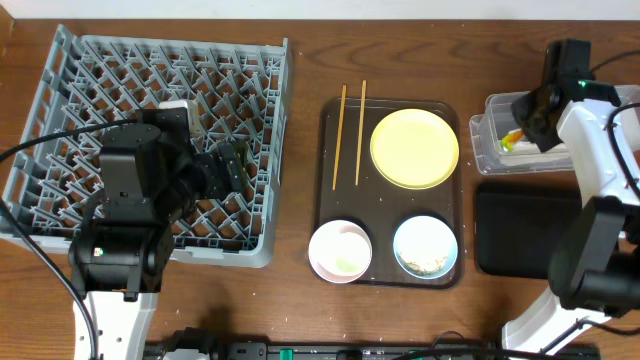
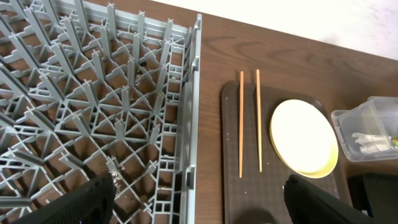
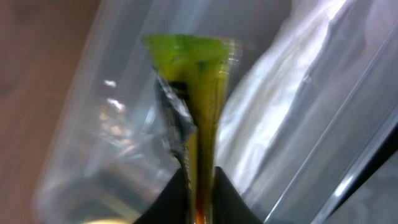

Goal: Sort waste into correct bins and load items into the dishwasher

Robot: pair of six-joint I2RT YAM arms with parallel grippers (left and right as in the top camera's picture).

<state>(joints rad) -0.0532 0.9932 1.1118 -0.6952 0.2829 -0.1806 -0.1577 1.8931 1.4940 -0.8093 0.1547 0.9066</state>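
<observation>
My right gripper [image 3: 200, 186] is shut on the green-and-orange snack wrapper [image 3: 198, 93] and holds it inside the clear tub [image 1: 492, 140] at the right edge. A white napkin [image 2: 367, 142] lies in that tub. The black tray [image 1: 520, 232] lies just in front of the tub. The yellow plate [image 1: 414, 148], two chopsticks [image 1: 350, 135], white bowl [image 1: 340, 250] and blue bowl [image 1: 426, 245] with rice scraps sit on the brown serving tray [image 1: 330, 200]. My left gripper [image 2: 199, 199] is open and empty over the grey dish rack [image 1: 60, 90], near its right wall.
The dish rack's right wall [image 2: 191, 124] stands between my left gripper and the serving tray. A strip of bare wooden table [image 1: 302, 150] runs between rack and tray. My right arm [image 1: 600, 180] reaches over the black tray.
</observation>
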